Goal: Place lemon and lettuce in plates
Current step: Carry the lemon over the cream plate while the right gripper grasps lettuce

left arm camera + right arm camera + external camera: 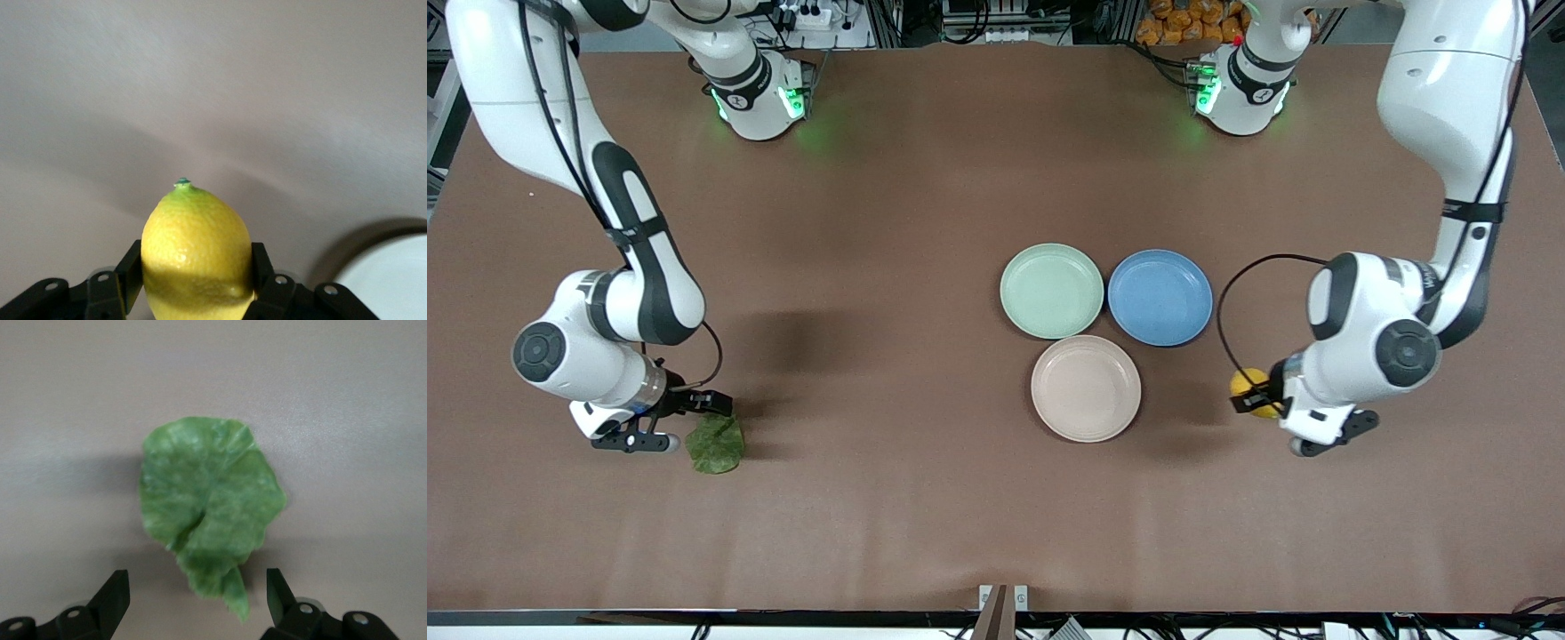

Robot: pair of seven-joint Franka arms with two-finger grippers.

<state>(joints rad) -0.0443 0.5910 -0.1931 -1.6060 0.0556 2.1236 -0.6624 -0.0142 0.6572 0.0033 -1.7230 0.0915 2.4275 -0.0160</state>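
Note:
My left gripper (1258, 396) is shut on the yellow lemon (1248, 383), raised at the left arm's end of the table, beside the cream-beige plate (1086, 388). In the left wrist view the lemon (195, 250) fills the gap between the black fingers (131, 273), pointed tip outward. The mint green plate (1052, 291) lies bare, farther from the front camera than the cream one. The dark green lettuce (716, 443) lies flat on the table near the right arm's end. My right gripper (694, 421) hangs open just over its edge; in the right wrist view the lettuce (207, 513) has its stem end between the spread fingers (113, 597).
A blue plate (1160, 297) sits beside the mint one, toward the left arm's end. A pale plate rim (393, 280) shows in a corner of the left wrist view. Brown table (889, 267) stretches between the lettuce and the plates.

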